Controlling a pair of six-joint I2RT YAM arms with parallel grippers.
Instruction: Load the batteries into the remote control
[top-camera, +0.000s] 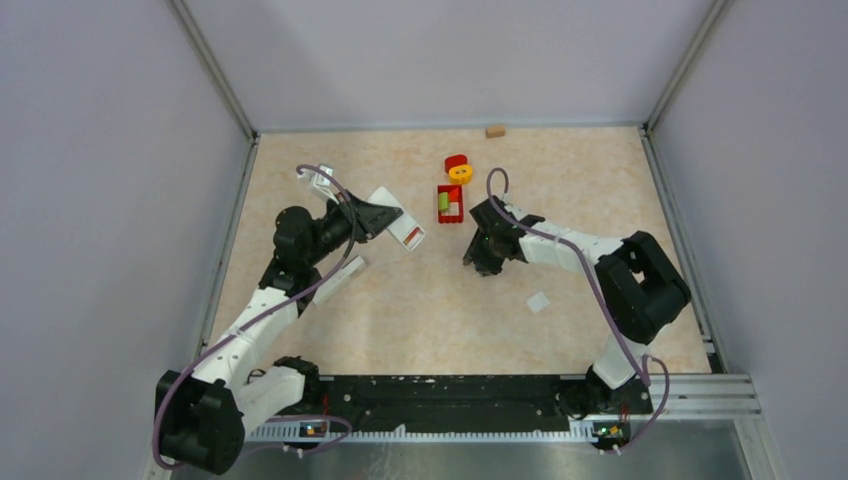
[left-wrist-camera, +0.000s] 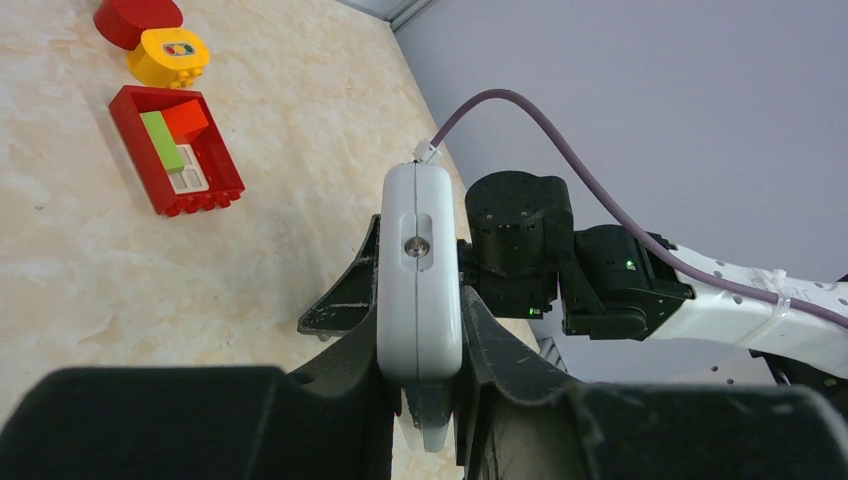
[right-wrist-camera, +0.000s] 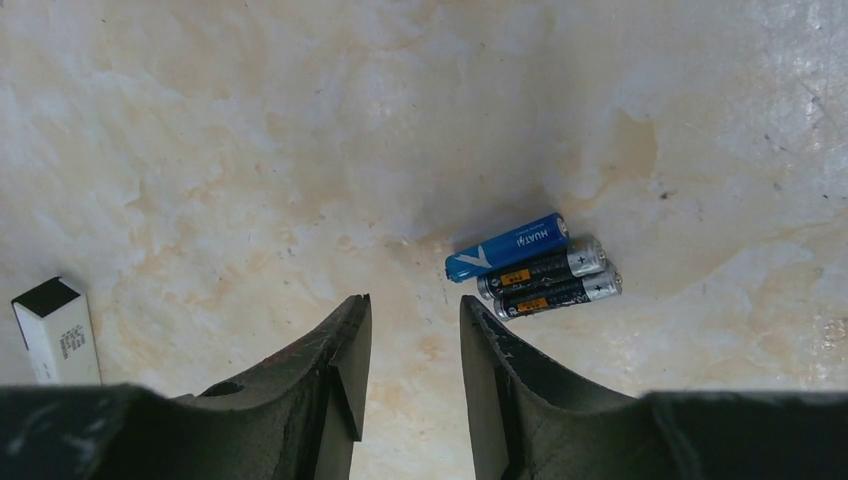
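Near the middle of the table (top-camera: 400, 320), below your right gripper (right-wrist-camera: 414, 310), the batteries (right-wrist-camera: 530, 270) lie touching side by side, one blue and two dark. These jaws are spread and empty, and stand beside the batteries, not over them. Closing here may catch nothing, or knock them so they roll apart. Your left gripper (left-wrist-camera: 420, 330) pinches the remote control (left-wrist-camera: 420, 230); pushing a battery in may twist it.

The left arm (top-camera: 250, 325) and right arm (top-camera: 565, 245) share white link shells, bulky black joint housings, a looping purple cable (top-camera: 591, 281) each, and matte black, scuffed pincer fingers (right-wrist-camera: 345, 380).
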